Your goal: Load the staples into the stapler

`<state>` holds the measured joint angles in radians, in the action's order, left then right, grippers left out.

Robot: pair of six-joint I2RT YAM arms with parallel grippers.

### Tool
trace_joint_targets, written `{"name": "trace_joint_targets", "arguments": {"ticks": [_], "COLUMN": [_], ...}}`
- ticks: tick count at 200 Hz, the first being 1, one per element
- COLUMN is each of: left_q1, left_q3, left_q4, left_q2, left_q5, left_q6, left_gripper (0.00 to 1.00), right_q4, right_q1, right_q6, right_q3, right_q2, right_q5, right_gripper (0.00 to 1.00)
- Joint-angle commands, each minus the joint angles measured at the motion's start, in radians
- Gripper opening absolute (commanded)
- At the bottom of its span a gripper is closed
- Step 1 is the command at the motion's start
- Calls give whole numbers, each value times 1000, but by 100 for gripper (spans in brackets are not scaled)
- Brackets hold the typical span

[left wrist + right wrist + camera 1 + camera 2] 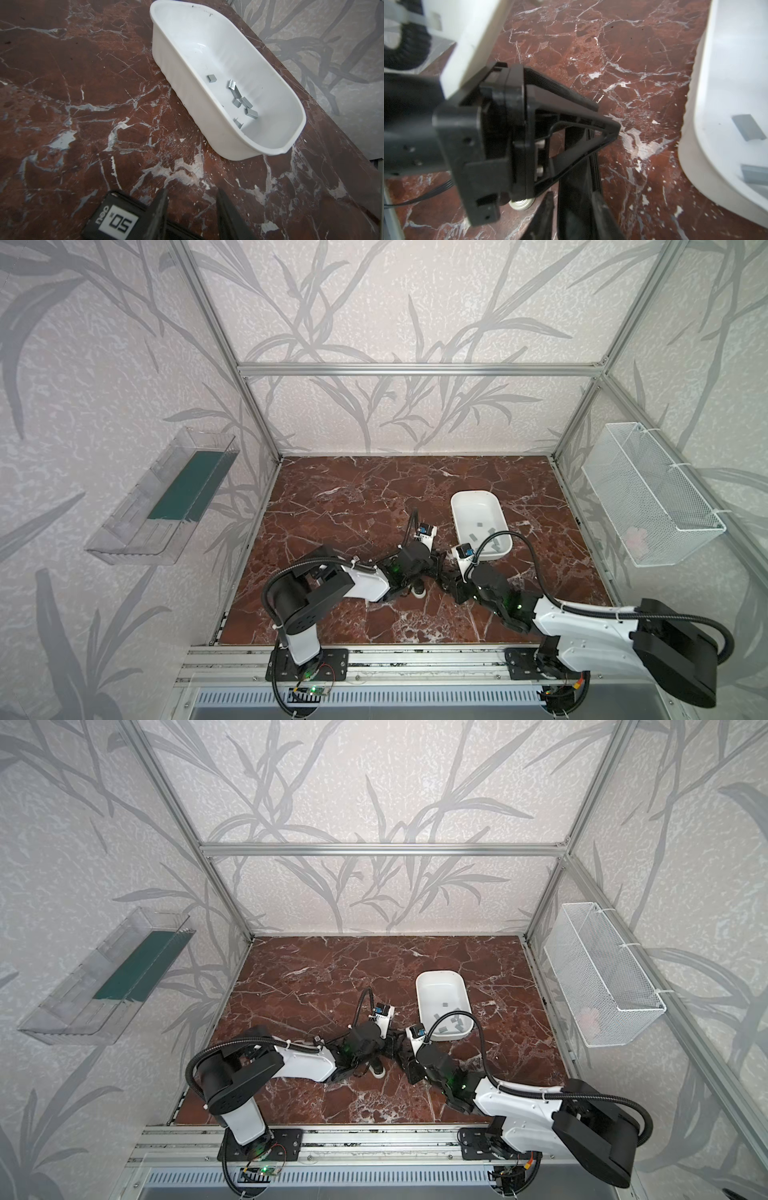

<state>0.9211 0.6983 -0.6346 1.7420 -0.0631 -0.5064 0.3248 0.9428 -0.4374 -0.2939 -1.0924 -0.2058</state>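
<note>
The left gripper point(192, 194), fingers apart, and right gripper point(573, 199), fingers apart too, met at the stapler point(116, 222); the staples point(241, 99) lay in a white tray point(187, 93) toward the right edge of the worktop point(332, 497).

pale textured wallpaper point(374, 302) with grey leaf sprays covers the walls behind an aluminium frame point(415, 369). the tabletop point(332, 497) is red-brown marble with white veins, under soft, even light. in both top views a clear plastic bin point(124, 531) with a dark green bottom hangs on the left wall and a white wire-mesh basket point(648, 497) on the right. an aluminium rail point(415, 659) runs along the near edge.
</note>
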Motion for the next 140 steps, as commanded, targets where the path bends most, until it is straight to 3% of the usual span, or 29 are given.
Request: {"name": "trace_joint_targets", "arguments": {"ticks": [1, 31, 49, 59, 74, 91, 98, 121, 140], "left_q1": [-37, -150, -227, -265, -339, -471, -531, -768, -896], "left_q3": [51, 112, 140, 128, 51, -69, -109, -190, -202], "left_q4": [126, 341, 494, 538, 508, 434, 419, 414, 424], "left_q2": [-97, -269, -385, -453, -558, -656, -681, -724, -657], "left_q5": [-28, -49, -160, -254, -362, -388, -413, -302, -303], "left_q6": [35, 62, 117, 161, 210, 286, 279, 243, 229], "left_gripper": [46, 59, 64, 66, 84, 77, 81, 84, 84], "right_q4": [-195, -436, -483, -448, -413, -432, -419, -301, -203], "right_q1": [4, -76, -188, -279, -416, -603, -690, -930, -1011], "right_q6": [-23, -88, -34, 15, 118, 146, 141, 100, 59], "right_q3": [-43, -165, -281, -328, -407, -478, -478, -384, -284], "right_q2": [100, 217, 220, 182, 108, 0, -37, -112, -143], "right_q5": [-131, -302, -338, -319, -259, -277, -274, -188, -187], "right_gripper": [50, 83, 100, 99, 99, 99, 99, 99, 99]}}
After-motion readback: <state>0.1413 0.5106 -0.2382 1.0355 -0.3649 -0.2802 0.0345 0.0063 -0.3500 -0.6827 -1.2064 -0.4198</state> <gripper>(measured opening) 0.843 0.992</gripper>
